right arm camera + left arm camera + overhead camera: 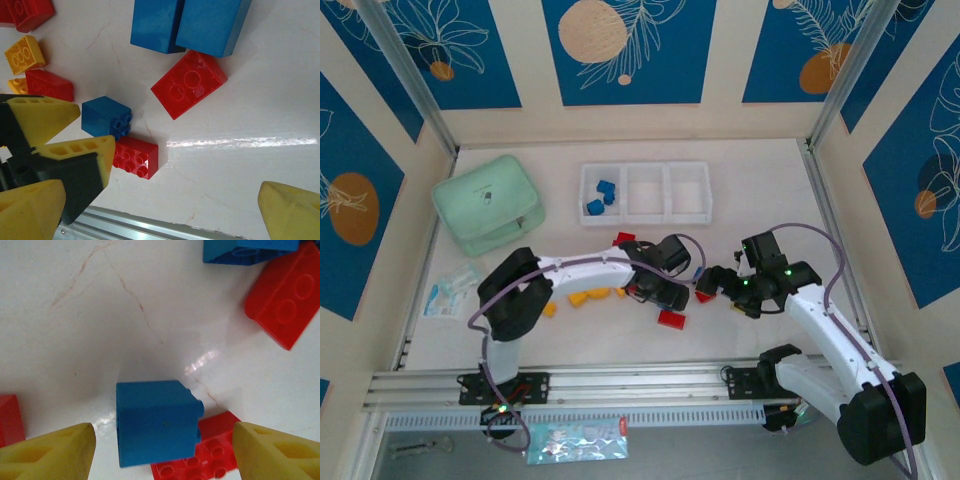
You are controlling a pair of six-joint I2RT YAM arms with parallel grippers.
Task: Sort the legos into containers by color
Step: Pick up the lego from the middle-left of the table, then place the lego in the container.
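Blue lego [156,422] sits loose inside the spread left gripper [164,435] | right gripper [161,192] spread wide

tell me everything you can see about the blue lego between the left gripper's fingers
The blue lego is a small, glossy, cube-like plastic brick with four studs. It lies tipped on its side on the white table, studs facing a flat red lego close beside it. It sits between the fingers of the open left gripper, neither touching it.

Some legos [601,197] lie in the leftmost container [585,192], others before it.
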